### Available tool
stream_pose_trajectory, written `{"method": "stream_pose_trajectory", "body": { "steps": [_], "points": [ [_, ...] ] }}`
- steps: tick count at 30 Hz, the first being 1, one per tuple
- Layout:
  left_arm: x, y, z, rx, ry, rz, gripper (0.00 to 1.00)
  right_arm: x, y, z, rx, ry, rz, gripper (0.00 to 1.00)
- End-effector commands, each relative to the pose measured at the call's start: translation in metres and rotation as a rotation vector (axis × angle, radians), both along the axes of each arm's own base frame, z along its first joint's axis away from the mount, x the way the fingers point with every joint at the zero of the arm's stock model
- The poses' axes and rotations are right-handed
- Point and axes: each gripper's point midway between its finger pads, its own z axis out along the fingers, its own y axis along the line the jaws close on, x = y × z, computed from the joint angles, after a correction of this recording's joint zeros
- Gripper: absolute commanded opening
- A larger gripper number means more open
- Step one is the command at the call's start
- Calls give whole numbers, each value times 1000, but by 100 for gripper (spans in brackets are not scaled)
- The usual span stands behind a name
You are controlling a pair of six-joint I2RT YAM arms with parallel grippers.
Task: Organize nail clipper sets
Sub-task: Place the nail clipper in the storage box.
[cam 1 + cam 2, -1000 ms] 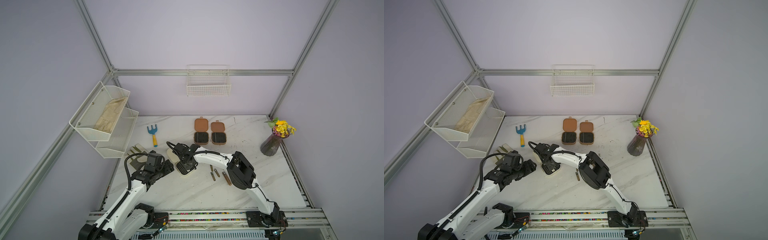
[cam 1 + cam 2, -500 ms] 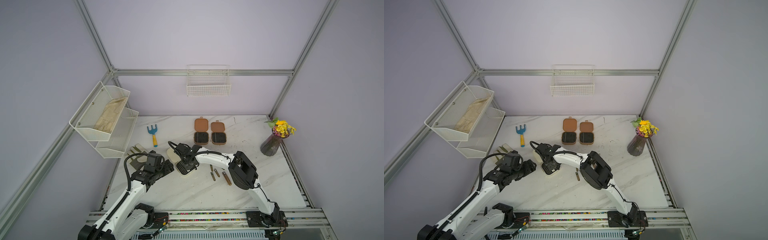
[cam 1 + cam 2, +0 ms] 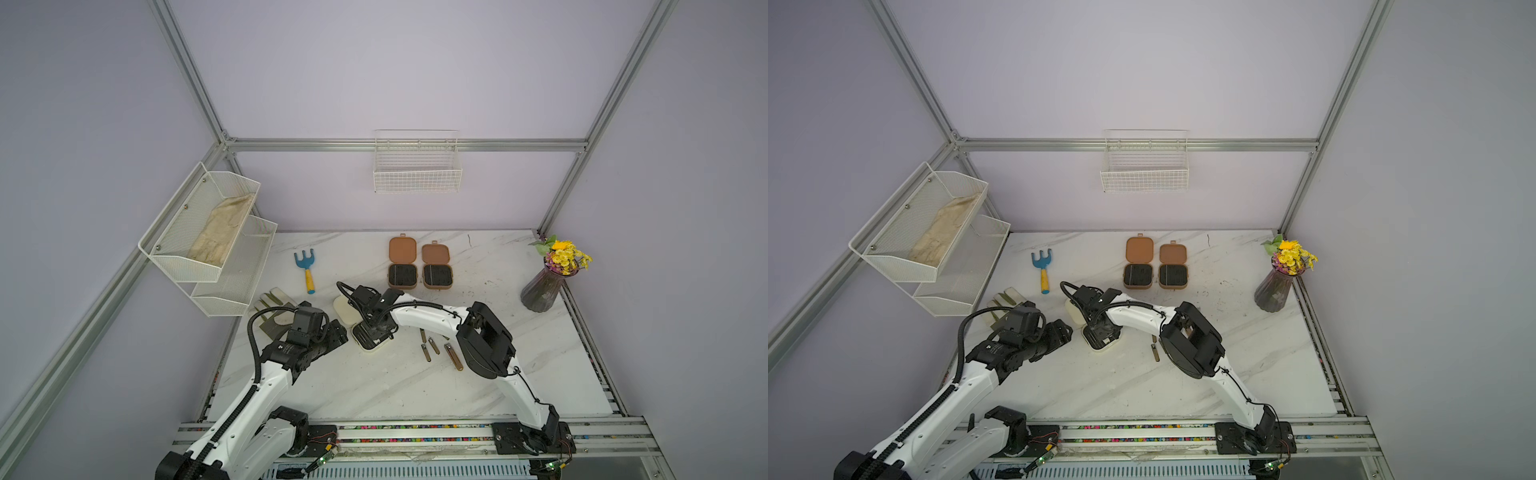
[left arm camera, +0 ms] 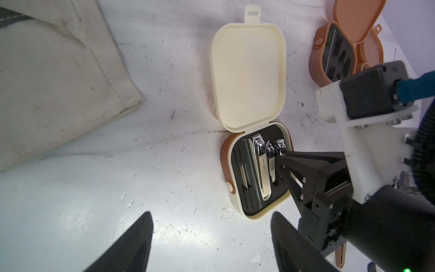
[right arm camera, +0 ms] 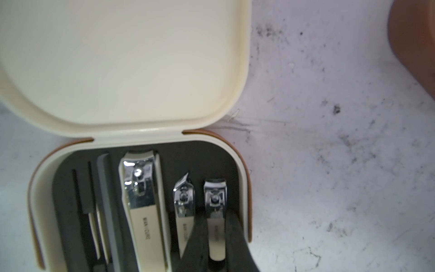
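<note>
Right in the thick of it: the cream case [image 4: 247, 75] lies open on the desk [image 3: 395, 395], left of centre and about midway between the front and far edges, with its lid flat out behind the black-lined tray. The right gripper [image 5: 215, 226] is down inside that tray, its two dark fingers pressed against either flank of the small clipper [image 5: 214, 195] in the slot nearest the case wall, so it is clamped on it. Beside it the large clipper [image 5: 138, 188] and the pointed clipper [image 5: 183, 195] are already bedded in their cut-outs. The left gripper [image 4: 211, 245] hovers just beside the case's front rim, jaws apart and holding nothing. Over by the far edge, the two brown cases [image 3: 402, 250] sit open side by side, and the loose bronze clippers [image 3: 453, 356] lie on the bare desk to the right of the cream case. My read is that the step in hand is seating this last silver piece. The next move calls for a gentle release and a straight lift, so the clipper isn't dragged out of its slot. Then the lid wants folding shut, and the bronze pieces want homes in the brown cases.
</note>
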Motion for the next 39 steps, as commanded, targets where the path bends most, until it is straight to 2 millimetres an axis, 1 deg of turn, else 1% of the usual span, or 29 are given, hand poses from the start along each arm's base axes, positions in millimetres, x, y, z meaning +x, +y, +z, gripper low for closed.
{"method": "stream_pose_trajectory", "body": {
  "steps": [1,5,6,7,12,21,34,39],
  "points": [
    [-7,3,-10,15,18,-2,78,-36,-46,-66,-231,185,-8,15],
    [-6,3,-9,15,15,-1,78,-25,-34,-46,-213,148,9,21],
    [-7,3,-10,15,16,-2,78,-20,-29,-40,-197,133,13,22],
    [-7,3,-10,15,16,-2,78,-21,-31,-36,-211,140,16,23],
    [-7,3,-10,18,15,-1,78,-13,-21,-18,-189,111,24,27],
    [-6,3,-9,17,13,0,78,-7,-11,6,-138,78,28,26],
    [-5,3,-8,18,12,0,78,-5,-4,32,-78,53,31,22],
    [-4,2,-7,18,9,-1,78,-3,2,48,-40,32,33,22]
  ]
}}
